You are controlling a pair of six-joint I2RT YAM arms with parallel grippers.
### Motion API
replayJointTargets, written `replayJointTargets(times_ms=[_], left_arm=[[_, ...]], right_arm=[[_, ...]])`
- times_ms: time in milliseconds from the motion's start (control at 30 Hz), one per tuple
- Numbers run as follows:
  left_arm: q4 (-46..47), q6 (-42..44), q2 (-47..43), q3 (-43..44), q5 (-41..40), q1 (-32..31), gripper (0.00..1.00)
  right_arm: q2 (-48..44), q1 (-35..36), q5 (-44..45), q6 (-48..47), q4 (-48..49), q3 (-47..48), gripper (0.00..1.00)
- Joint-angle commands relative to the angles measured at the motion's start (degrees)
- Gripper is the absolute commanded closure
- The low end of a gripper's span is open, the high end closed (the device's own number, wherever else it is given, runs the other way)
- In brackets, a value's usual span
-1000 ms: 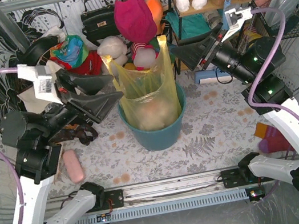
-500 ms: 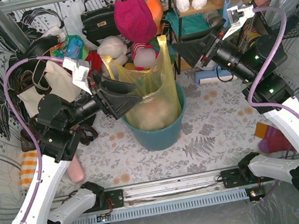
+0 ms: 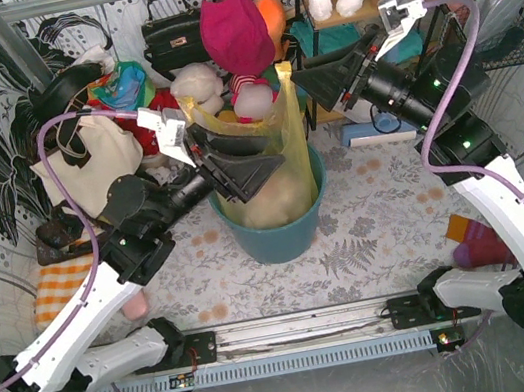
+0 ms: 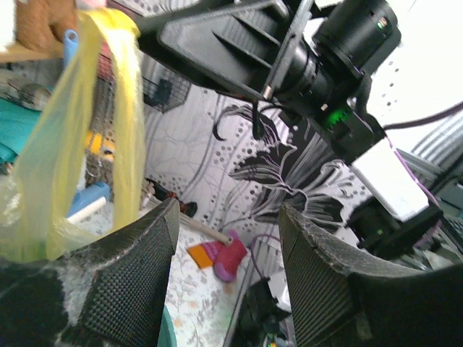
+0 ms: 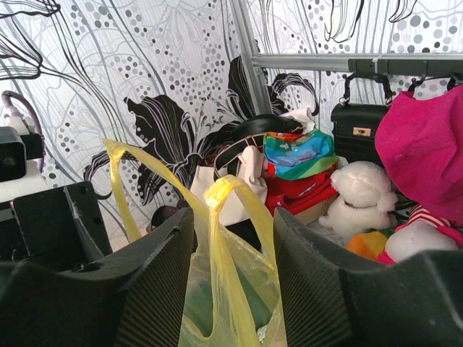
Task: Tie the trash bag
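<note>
the trash bag (image 3: 275, 181) sits in the teal bin (image 3: 280, 238), its long axis vertical and its two handle strips (image 3: 296, 124) pointing straight up. the left gripper (image 3: 274, 161) hangs over the bag's mouth, jaws apart on nothing. the right gripper (image 3: 303, 92) is beside the taller strip's top, jaws apart too. only the right wrist view shows a strip's looped end (image 5: 226, 189) framed between the fingers, unpinched. the left wrist view shows a strip off to one side.
</note>
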Motion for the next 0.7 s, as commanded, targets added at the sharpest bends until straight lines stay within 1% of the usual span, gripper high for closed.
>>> replayJointTargets(times_ms=[0, 200, 400, 667], left_arm=[[7.2, 2.3, 1.4, 0.5, -8.9, -1.0, 0.35], [8.2, 4.5, 4.1, 2.3, -8.2, -1.2, 0.34], [8.0, 5.8, 5.0, 2.8, -8.5, -1.2, 0.33], [8.3, 6.2, 5.6, 3.1, -8.6, -1.2, 0.32]], right_arm=[[0.9, 0.0, -1.7, -1.1, 0.3, 3.0, 0.52], [3.2, 0.0, -2.4, -2.0, -0.3, 6.2, 0.55], [5.3, 0.0, -3.5, -3.0, -1.8, 9.2, 0.62], [5.8, 0.0, -3.9, -3.3, -2.0, 9.0, 0.64]])
